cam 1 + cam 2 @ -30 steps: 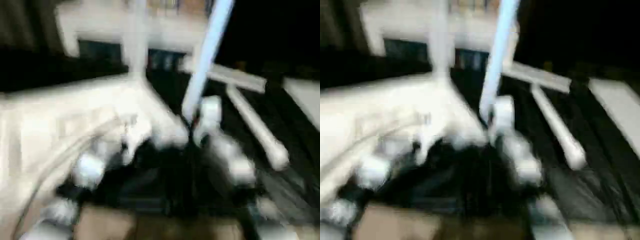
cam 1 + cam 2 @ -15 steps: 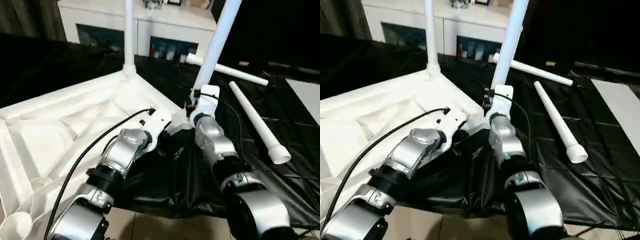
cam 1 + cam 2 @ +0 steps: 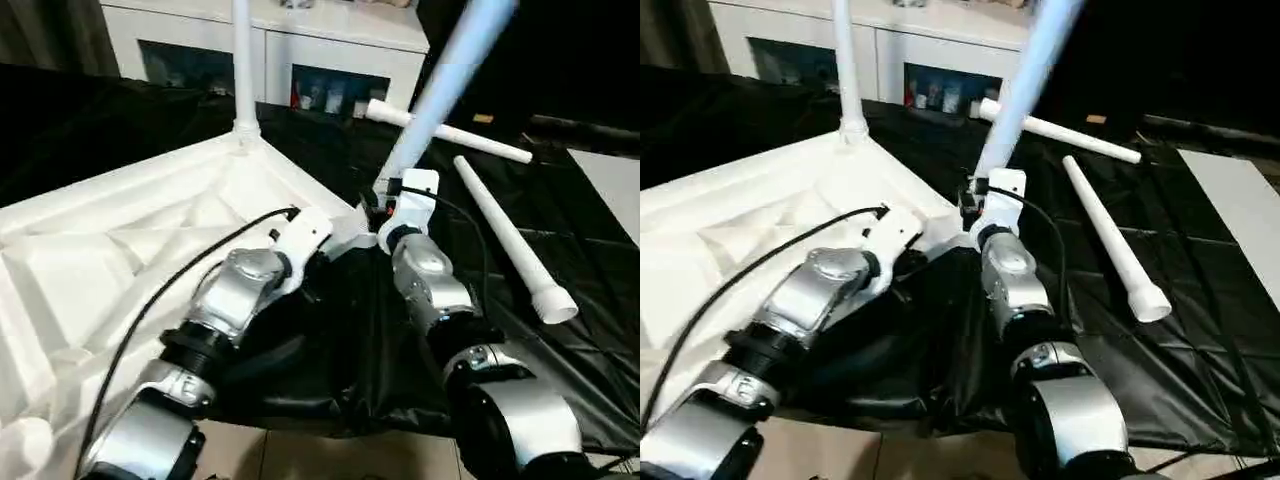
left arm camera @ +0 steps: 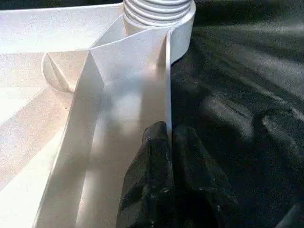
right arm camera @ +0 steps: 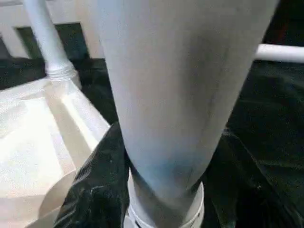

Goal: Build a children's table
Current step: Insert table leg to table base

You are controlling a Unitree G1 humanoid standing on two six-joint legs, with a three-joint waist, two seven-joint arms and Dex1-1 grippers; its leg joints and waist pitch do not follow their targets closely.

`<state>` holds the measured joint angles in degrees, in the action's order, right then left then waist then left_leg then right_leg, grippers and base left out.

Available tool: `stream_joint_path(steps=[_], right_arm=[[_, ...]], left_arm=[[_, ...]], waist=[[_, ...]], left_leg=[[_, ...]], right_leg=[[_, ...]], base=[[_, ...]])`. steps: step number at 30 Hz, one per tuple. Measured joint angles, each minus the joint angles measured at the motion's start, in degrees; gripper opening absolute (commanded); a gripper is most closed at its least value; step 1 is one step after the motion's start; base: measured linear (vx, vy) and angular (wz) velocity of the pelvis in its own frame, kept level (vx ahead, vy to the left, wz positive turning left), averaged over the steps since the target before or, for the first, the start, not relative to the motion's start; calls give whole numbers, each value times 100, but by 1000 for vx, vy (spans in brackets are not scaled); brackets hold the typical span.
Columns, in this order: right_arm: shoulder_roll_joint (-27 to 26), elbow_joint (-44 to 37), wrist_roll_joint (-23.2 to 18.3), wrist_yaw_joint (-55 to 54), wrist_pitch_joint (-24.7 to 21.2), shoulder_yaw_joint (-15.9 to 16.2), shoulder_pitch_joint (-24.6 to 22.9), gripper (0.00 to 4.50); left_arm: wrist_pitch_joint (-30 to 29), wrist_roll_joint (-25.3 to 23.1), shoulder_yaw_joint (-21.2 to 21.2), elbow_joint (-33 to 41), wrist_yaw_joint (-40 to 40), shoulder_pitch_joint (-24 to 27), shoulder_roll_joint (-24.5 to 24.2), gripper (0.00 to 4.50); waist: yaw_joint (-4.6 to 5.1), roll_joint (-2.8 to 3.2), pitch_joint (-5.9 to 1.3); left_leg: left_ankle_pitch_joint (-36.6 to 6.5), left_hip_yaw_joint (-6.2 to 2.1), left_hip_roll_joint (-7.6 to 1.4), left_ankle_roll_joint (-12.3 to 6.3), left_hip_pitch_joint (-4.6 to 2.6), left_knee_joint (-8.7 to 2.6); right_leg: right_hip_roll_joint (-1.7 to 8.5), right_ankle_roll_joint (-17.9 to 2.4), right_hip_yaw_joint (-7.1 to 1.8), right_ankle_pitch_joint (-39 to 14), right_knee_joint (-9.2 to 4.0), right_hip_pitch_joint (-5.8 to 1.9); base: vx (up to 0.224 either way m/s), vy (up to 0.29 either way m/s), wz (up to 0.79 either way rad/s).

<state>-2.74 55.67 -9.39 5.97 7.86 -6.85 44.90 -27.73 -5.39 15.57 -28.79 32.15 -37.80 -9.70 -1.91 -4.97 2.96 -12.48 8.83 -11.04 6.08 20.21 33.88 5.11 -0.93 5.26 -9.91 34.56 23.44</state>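
white tabletop [image 3: 110, 250] lying upside down, ribbed underside up, on a black sheet [image 3: 560, 230]. one leg [image 3: 241, 60] standing upright in the far corner socket. second leg [image 3: 440, 90] tilted, leaning away to the right, its lower end at the near corner socket beside the tabletop's edge. right tool [image 3: 385, 195] clamped around that leaning leg low down, close above the socket. left tool [image 4: 166, 142] pinching the thin rim wall of the tabletop just short of the threaded socket [image 4: 159, 12]. two more legs [image 3: 510, 240] lying loose on the sheet to the right, well apart from the tabletop, one crosswise behind the other. white cabinet [image 3: 300, 50] with dark glass doors at the back.
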Motion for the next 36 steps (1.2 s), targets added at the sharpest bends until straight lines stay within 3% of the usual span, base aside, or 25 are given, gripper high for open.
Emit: stream_joint_path(steps=[4,14,34,35,36], right_arm=[[147,-387,-88,439,-42,26,-199,218],[344,-732,-220,1094,-127,40,-429,204],[315,-839,-362,1333,-499,-55,-390,204],[316,-842,-370,1342,-512,-55,-389,232],[312,-843,-404,1378,-541,-77,-390,232]], left_arm=[[61,1,7,252,229,85,-207,0],[268,8,14,389,481,179,-388,0],[274,13,13,494,628,245,-519,0],[275,13,13,497,631,247,-522,0],[275,13,13,497,632,248,-525,0]], waist=[[-20,13,8],[-48,87,58],[-53,86,58],[-55,85,58],[-55,85,58]], left_leg=[[103,18,-9,-32,30,-13],[111,118,-70,-42,29,-12],[131,126,-76,-70,25,1],[131,126,-76,-70,25,1],[131,126,-76,-70,25,1]], right_leg=[[-1,-12,-1,-5,35,72],[-2,-23,-1,-11,41,83],[-4,-29,-2,-14,61,88],[-4,-29,-3,-14,61,88],[-4,-29,-2,-14,62,88]], base=[[0,0,0],[0,0,0],[0,0,0],[0,0,0],[0,0,0]])
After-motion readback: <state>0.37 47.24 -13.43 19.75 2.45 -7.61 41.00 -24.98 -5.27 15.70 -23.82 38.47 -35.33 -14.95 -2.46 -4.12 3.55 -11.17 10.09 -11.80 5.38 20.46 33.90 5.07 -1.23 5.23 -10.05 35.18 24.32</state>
